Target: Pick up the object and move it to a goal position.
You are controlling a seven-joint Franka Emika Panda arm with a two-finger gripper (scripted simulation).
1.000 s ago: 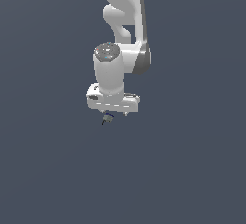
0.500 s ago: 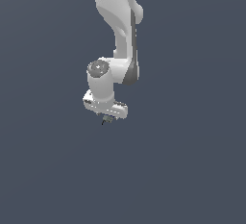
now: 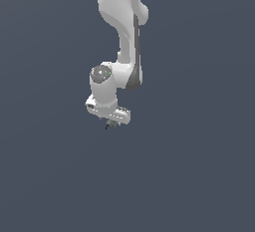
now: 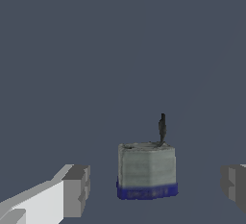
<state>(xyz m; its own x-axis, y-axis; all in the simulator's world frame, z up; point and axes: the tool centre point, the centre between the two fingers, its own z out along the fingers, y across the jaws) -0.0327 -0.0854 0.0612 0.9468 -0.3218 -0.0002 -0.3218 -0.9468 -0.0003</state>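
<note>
White robot arm [image 3: 122, 37] hanging against a plain dark blue-grey backdrop, its gripper [image 3: 110, 120] pointing downward with a tiny object [image 3: 109, 123] at its tips

In the exterior view the arm is reaching down from the top of the picture, bending at a rounded grey-capped joint [image 3: 102, 73] and ending in the gripper's white body. The object is showing there only as a small dark speck with a thin prong, right at the underside of the gripper. In the wrist view the gripper [image 4: 154, 187] is standing with its two grey fingertips [image 4: 77, 189] spread wide, and the object [image 4: 146, 171], a grey block with a blue band along one edge and a thin dark prong on the opposite face, is sitting between them with clear space on both sides; neither fingertip is touching it, so nothing is gripping it
</note>
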